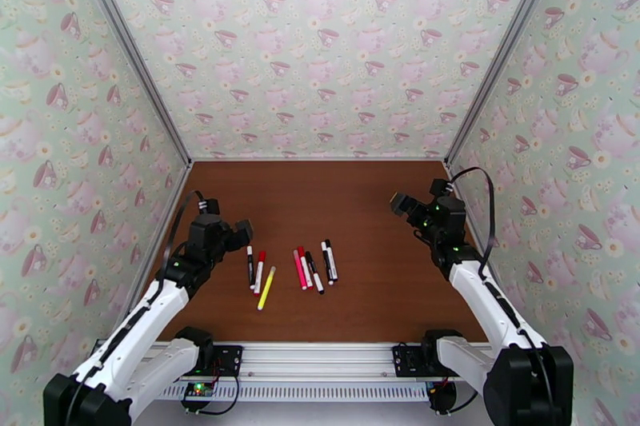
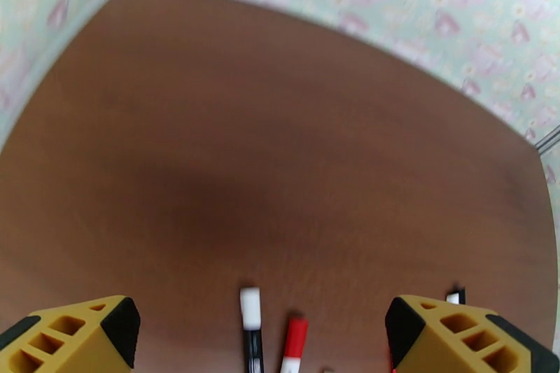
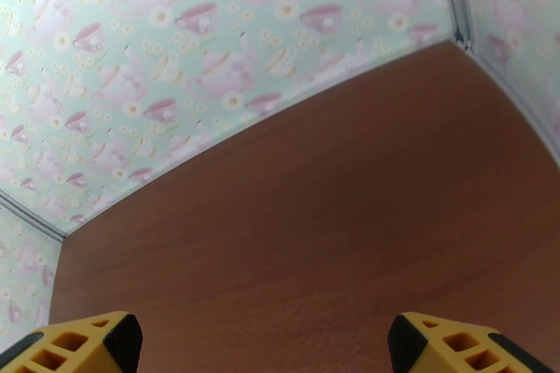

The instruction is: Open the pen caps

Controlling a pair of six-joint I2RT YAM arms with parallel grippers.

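The pens [image 1: 292, 266], pen caps [image 2: 295, 334] on, are lying on the table [image 1: 360, 188] just beside the left gripper [image 2: 262, 327]; its fingers [image 2: 77, 336] are standing wide apart, released. The right gripper [image 3: 262, 339], released too, is hovering well apart from them.

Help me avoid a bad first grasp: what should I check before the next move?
1. Left gripper open: ok.
2. Right gripper open: ok.
3. Left gripper lined up on a pen: ok, white-ended black pen lies just ahead.
4. Right gripper aimed at pens: not ok, it faces bare table.
5. Middle pens apart enough to pick singly: not ok, bunched.
6. All caps on: cannot tell.
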